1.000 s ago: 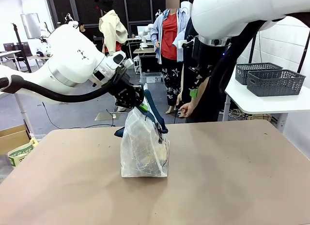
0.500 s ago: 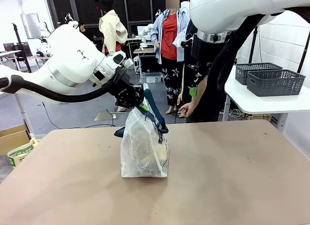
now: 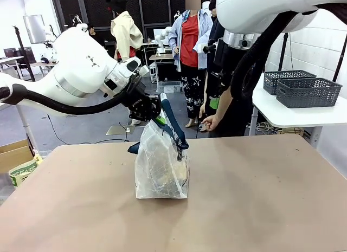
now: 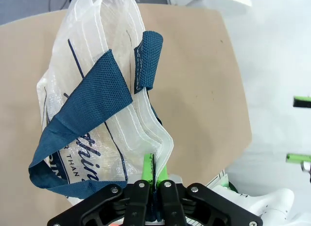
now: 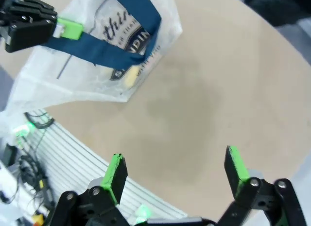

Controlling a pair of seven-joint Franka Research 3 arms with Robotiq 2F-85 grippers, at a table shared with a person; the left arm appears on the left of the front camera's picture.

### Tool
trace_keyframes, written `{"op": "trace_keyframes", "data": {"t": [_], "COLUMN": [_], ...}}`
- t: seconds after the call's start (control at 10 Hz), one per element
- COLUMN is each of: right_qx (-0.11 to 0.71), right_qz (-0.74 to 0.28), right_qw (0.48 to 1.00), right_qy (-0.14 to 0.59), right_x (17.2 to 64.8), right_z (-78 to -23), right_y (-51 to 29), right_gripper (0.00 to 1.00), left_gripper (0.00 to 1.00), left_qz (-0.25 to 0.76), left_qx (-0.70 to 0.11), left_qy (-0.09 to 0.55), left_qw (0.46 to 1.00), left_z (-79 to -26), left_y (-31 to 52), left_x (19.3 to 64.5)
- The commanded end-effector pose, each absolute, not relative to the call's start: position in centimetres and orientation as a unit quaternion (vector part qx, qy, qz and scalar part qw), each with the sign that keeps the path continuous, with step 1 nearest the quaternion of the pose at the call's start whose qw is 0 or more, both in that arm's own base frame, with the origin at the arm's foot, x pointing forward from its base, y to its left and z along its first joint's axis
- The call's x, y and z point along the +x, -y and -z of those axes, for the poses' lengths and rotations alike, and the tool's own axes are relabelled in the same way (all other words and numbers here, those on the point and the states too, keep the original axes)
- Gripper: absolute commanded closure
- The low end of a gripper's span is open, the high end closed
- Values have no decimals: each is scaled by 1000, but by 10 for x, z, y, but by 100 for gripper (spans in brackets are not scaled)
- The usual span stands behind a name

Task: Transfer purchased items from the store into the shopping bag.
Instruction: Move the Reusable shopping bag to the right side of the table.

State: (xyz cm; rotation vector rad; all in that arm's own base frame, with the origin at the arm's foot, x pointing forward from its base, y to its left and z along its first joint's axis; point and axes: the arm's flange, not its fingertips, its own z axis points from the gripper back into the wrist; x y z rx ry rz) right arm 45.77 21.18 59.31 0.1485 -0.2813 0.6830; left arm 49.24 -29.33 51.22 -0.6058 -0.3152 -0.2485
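We found the left gripper (image 3: 158, 120) clenched on the upper edge of the shopping bag (image 3: 161, 168), its green pads (image 4: 147, 168) pressed together with the folded clear plastic and a bit of navy strap pinched between them, as the left wrist view showed plainly. The right gripper (image 5: 176, 172) hung released, its two green-tipped fingers spread wide with nothing between them, high above the desk (image 3: 260, 198) and looking down on the bag from well apart. In the front view we saw the bag standing upright near the middle of the desk, a little toward the left and closer to the far edge than the near one, with its top drawn up to the left gripper. Bare desk lay open on every side of it: a broad stretch toward the right edge, a fair stretch toward the left edge and the whole near strip. The bag looked translucent and crinkled, with dark navy handles (image 4: 85, 119), one looping loose beside the mouth, and dark lettering on its face. Through the plastic we made out something pale yellowish low inside (image 5: 130, 76), though we could not tell what it was. Two dark grey baskets (image 3: 306, 91) sat on a white side table (image 3: 293, 115) beyond the desk's far right corner, and a person's hand (image 3: 209, 122) hung just past the far edge.
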Motion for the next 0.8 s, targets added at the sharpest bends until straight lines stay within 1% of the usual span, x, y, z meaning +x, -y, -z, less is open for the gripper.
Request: {"op": "trace_keyframes", "data": {"t": [0.0,0.1,0.2,0.4,0.6,0.7], "right_qx": [154,190,181,185,197,208], "right_qz": [-388,-404,-398,-409,-427,-434], "right_qw": [897,884,887,876,863,855], "right_qy": [143,139,151,177,186,194], "right_x": [493,508,520,523,527,526], "right_z": [-578,-573,-568,-571,-568,-567], "right_y": [-199,-196,-195,-191,-187,-182], "right_gripper": [0,0,0,0,0,0], "left_gripper": [100,100,100,100,100,100], "left_qz": [119,116,128,140,142,151], "left_qx": [-282,-273,-254,-199,-142,-114], "left_qy": [163,171,179,180,174,161], "left_qw": [938,940,942,953,964,969], "left_z": [-520,-532,-544,-580,-598,-604], "left_y": [292,290,288,285,288,291], "left_x": [493,495,498,505,515,519]}}
